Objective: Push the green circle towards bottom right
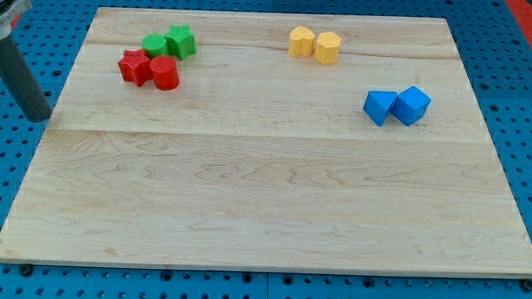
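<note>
Board [264, 212] nearest | my tip [38, 117] off board's left | green circle [155, 45] touching green block [181, 42], red blocks [150, 70]

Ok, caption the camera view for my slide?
My tip is off the board's left edge, left of the green circle among clustered blocks.

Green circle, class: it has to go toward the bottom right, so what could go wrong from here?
1. The green circle touches the other green block and sits beside the red blocks, so a push may drag them along.
2. My tip is off the board's left edge, needing a careful approach.
</note>
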You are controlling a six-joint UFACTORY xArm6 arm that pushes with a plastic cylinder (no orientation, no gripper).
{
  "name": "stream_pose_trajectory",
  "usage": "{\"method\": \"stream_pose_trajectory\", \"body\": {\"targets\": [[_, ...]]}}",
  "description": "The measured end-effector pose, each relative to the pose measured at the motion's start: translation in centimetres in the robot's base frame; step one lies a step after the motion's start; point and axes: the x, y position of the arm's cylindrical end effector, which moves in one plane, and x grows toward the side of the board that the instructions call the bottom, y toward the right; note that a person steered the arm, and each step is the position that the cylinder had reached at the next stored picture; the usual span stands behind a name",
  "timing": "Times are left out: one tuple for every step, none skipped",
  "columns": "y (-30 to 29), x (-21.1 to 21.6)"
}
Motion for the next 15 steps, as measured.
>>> {"method": "stream_pose_trajectory", "body": {"targets": [[2.8, -6.9], [4.1, -10.7], [5.7, -11.4], [10.3, -12.2], [12.7, -12.4], [12.4, -12.4], [11.6, -12.5], [13.6, -13.7], [11.3, -18.1], [11.4, -16.7], [15.3, -13.6], [15.5, -14.8], [16.0, -16.0], [22.0, -14.0], [26.7, -12.4]]}}
